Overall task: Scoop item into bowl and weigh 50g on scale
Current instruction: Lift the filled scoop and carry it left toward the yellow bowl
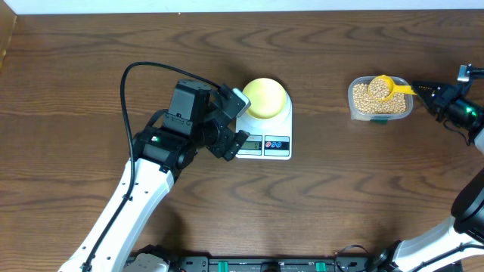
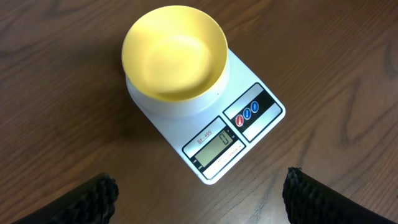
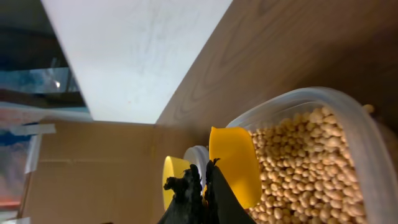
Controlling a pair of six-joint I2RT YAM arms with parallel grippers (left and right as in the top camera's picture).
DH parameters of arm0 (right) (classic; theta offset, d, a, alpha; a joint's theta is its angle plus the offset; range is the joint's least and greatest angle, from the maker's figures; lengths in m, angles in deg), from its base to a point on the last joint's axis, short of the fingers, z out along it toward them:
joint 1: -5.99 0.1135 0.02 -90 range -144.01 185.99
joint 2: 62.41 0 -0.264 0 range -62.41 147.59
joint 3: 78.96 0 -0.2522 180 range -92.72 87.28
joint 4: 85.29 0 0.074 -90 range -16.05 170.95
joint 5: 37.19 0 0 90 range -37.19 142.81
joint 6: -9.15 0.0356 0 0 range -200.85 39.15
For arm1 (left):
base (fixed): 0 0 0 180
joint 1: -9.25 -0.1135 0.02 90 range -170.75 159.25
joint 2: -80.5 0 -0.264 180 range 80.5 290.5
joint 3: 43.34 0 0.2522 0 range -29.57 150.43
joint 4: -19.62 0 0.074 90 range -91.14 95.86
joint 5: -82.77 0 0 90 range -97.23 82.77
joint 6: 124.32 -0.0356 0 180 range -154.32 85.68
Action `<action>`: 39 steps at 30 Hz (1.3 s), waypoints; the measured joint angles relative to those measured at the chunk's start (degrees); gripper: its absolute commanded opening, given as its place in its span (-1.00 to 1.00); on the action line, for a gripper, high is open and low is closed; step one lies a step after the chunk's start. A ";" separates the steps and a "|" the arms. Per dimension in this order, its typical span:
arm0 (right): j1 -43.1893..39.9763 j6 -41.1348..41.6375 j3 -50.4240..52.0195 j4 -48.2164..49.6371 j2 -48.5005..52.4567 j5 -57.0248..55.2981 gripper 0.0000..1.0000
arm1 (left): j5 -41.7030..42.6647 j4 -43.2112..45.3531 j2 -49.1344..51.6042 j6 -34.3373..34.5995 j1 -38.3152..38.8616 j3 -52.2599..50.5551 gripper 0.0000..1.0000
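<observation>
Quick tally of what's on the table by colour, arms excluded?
Yellow: 2, the bowl and the scoop
White: 1, the scale
Clear: 1, the plastic tub
Tan: 1, the heap of beans in the tub
Total: 5

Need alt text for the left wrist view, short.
An empty pale-yellow bowl sits on the round platform of a white digital kitchen scale on a dark wood table, its small LCD facing the camera. The left gripper hangs open just short of the scale, its two black fingertips in the bottom corners.
</observation>
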 measured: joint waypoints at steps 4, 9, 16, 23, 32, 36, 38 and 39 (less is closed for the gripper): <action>0.13 1.22 0.00 0.20 -0.02 1.60 -0.98 | 0.02 0.00 0.00 0.00 0.00 0.00 0.74; 1.95 2.43 0.00 0.48 -0.02 2.67 -0.98 | 0.00 0.00 0.00 0.00 0.00 0.00 0.73; 7.13 6.08 0.02 6.56 0.00 3.43 -0.98 | 0.00 0.00 0.00 0.00 0.00 0.00 0.74; 14.16 14.29 0.09 18.99 0.00 3.65 -0.98 | 0.00 0.00 0.00 0.00 0.00 0.00 0.74; 21.94 23.98 0.09 26.53 0.00 2.89 -0.98 | 0.00 0.00 0.00 0.00 0.00 0.00 0.74; 24.70 26.21 0.09 26.62 0.00 1.79 -0.98 | 0.00 -0.02 0.00 0.00 0.00 0.00 0.73; 26.08 26.97 0.09 26.62 -0.02 1.01 -0.98 | 0.00 -0.02 0.00 0.00 0.00 0.00 0.73; 26.84 27.45 0.09 26.62 -0.02 0.52 -0.98 | 0.00 0.00 0.00 0.00 0.00 0.00 0.73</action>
